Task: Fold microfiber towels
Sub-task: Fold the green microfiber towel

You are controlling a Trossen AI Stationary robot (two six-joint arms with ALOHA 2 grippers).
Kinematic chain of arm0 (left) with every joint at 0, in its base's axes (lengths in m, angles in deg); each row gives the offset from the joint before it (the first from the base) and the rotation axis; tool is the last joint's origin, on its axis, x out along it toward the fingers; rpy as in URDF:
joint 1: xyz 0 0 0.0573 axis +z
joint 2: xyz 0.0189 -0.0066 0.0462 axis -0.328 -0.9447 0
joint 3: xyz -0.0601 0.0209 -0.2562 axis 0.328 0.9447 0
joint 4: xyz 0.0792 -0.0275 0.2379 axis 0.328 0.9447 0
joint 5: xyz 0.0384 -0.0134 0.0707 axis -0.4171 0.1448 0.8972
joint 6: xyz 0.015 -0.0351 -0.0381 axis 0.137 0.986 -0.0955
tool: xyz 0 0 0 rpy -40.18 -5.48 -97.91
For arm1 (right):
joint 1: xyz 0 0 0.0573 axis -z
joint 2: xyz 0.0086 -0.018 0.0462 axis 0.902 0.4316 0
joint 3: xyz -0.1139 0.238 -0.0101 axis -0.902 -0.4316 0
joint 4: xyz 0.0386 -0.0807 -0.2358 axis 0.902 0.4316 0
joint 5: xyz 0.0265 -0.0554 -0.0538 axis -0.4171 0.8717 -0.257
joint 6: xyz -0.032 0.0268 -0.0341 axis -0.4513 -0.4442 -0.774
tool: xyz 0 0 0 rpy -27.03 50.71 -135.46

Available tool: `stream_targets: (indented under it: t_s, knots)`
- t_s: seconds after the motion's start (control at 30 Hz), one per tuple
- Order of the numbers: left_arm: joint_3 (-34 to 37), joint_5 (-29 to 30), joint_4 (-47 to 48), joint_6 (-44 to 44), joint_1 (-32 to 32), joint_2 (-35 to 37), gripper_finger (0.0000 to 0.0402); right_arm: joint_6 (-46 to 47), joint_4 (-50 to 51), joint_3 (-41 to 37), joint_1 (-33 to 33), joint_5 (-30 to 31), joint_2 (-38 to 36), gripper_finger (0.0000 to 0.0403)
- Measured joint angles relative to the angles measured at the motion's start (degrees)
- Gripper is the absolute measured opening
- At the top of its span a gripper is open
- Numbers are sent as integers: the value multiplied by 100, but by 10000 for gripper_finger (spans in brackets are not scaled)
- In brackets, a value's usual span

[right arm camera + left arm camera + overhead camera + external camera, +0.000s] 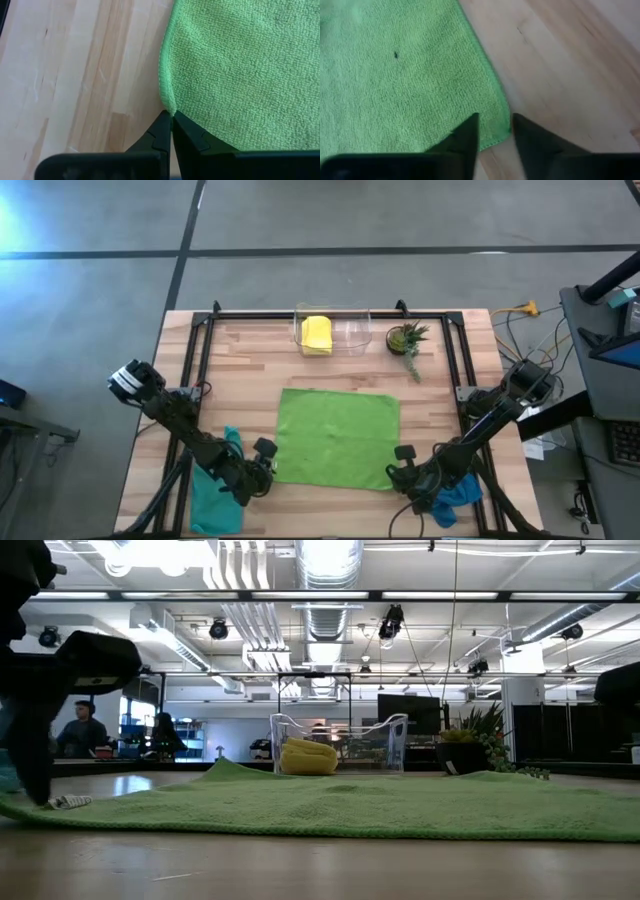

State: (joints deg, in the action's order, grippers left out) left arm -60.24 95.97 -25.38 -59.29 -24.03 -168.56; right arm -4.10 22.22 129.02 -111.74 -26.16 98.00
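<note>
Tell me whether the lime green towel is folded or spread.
Spread: the lime green towel lies flat in one open layer on the table, all four edges showing from above.

This is a robotics lab in a large open industrial hall. The low view shows exposed silver ducts (325, 562), pipes and track lights under a high ceiling, with a dark monitor (408, 712) and 2 people (85, 727) at desks far behind. From above, a wooden table (240, 355) in a black metal frame stands on grey concrete floor (90, 300), with loose cables (520, 315) beside it.
</note>
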Motion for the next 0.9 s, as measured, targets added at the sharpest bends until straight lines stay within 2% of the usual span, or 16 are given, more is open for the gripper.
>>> stream_targets:
  t_s: [0.07,0.13,0.33,0.57,0.77,0.9]
  knots:
    - [-24,-4,34,3,0,0,32,2,4,19,0,-2,2,9]
    - [-24,-19,38,48,0,2,12,2,12,44,0,-6,6,9]
    - [-35,-107,452,545,11,308,1,56,298,146,0,-52,-160,9]
    - [13,-46,526,1115,12,1108,0,287,588,254,0,-49,-722,9]
    - [12,-908,346,1892,34,1381,0,691,372,246,-4,-224,-994,9]
    - [12,-1063,74,2014,29,1381,0,920,-22,236,-7,-527,-1008,9]
